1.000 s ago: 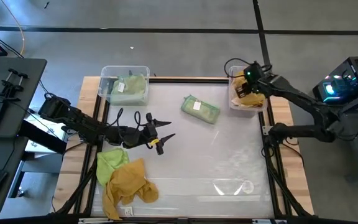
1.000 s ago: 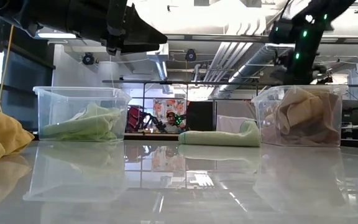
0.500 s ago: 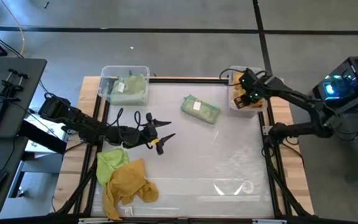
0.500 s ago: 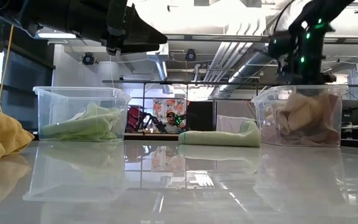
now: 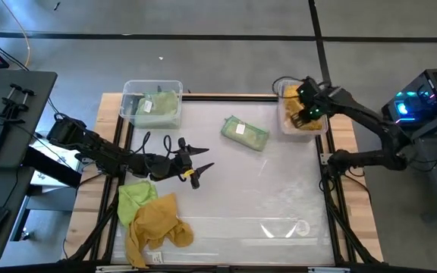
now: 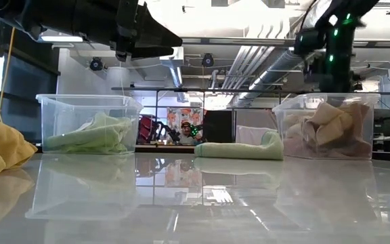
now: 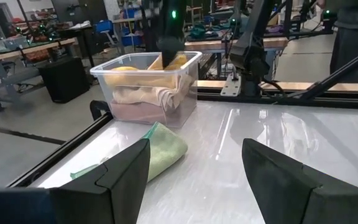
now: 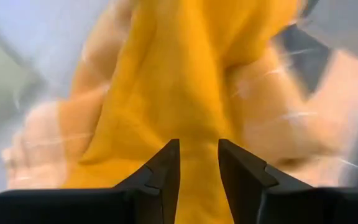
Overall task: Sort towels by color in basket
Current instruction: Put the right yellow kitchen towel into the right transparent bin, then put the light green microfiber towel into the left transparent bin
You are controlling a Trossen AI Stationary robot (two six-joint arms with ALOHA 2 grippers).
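My right gripper (image 5: 303, 115) hangs over the clear right bin (image 5: 283, 125), which holds pink-brown, tan and mustard towels. In the right wrist view its fingers stand a narrow gap apart (image 8: 199, 142), with a mustard towel (image 8: 185, 68) filling that gap. My left gripper (image 5: 203, 161) is open (image 7: 194, 168) and hovers above the table's left half, touching nothing. A folded pale green towel (image 5: 245, 133) lies flat on the table. A lime towel (image 5: 136, 199) and another mustard towel (image 5: 158, 224) lie heaped at the near left. More green towels lie in the left bin (image 5: 127, 89). My right gripper comes at the mustard towel from above, pointing down into the right bin. The cloth (image 8: 197, 124) runs between the two fingers; an edge or a fold, I cannot tell. The rest of the towel spreads over the pink-brown towels (image 8: 303, 112) in the bin.
Black rails frame the table (image 5: 226, 97). The two bins (image 6: 90, 125) (image 6: 283, 115) stand at the far corners, with the pale green towel (image 6: 239, 149) between them. The glossy middle and near right of the table show bare. A desk with a keyboard stands left of the table.
My right gripper dipped down into the right bin, then rose a little again, staying over the bin. The towels inside the bin shifted under it. The left arm kept still.
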